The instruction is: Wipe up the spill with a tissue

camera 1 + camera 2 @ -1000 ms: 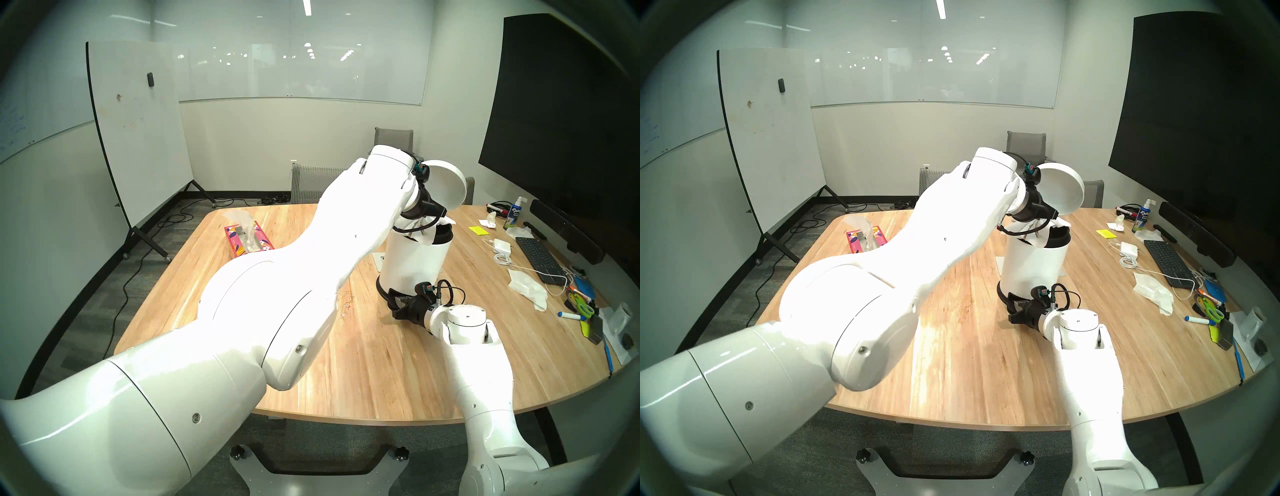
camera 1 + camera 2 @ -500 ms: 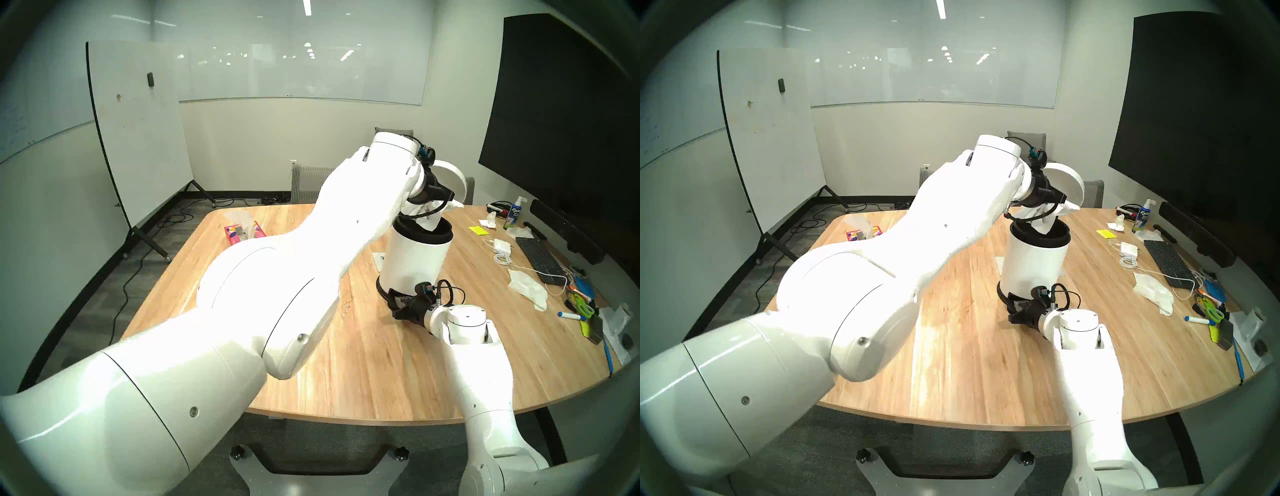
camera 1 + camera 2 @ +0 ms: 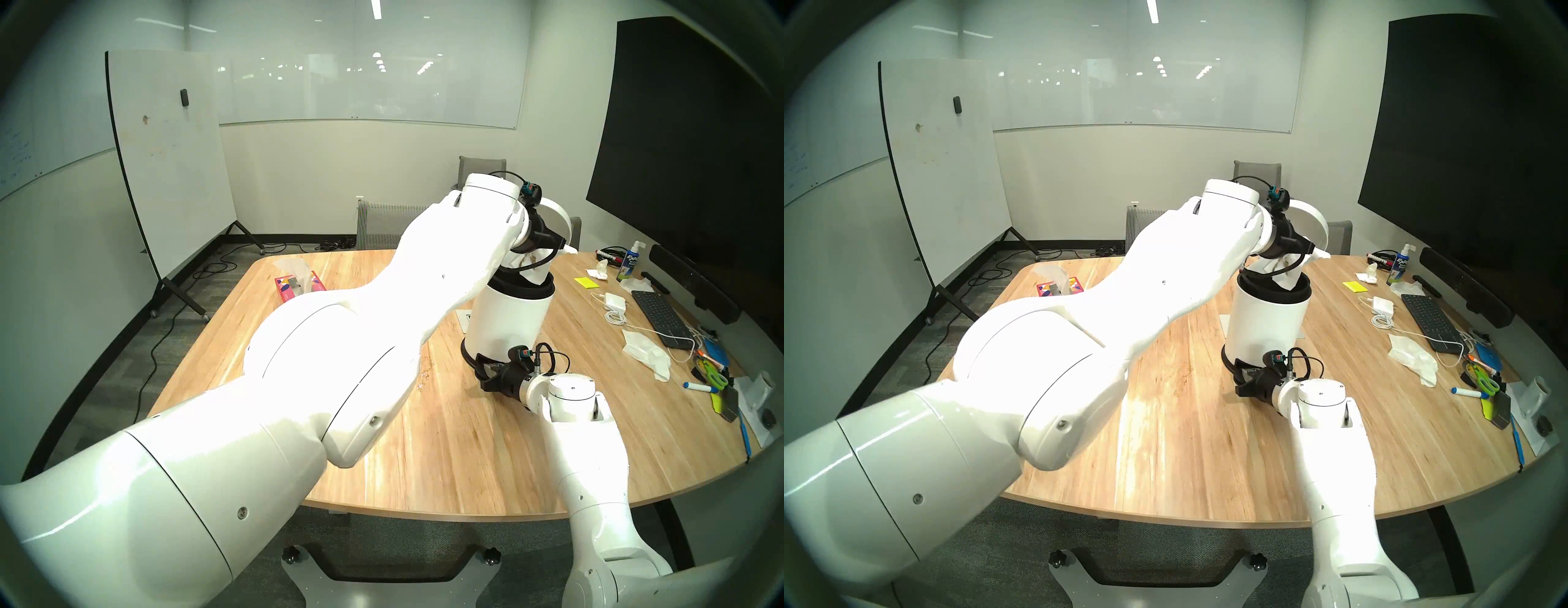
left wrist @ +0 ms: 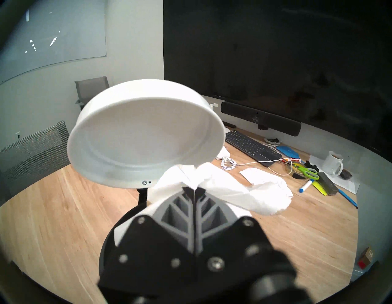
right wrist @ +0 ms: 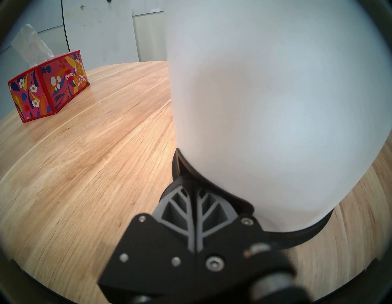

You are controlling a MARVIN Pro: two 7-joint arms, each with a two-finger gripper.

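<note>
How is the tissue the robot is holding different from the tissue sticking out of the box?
The held tissue hangs crumpled over the open bin, pinched in the left gripper, with a brownish stain. The box tissue stands upright in its red floral box, looking clean and untouched. Both are thin white paper.

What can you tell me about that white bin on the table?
The bin is a small white cylinder with a smooth, matte wall, a black base ring and a black inner rim. It stands upright on the wooden table. Its round white lid is tipped up, open. The right gripper, shut, is at its black foot pedal. The left gripper holds a tissue over the opening.
</note>
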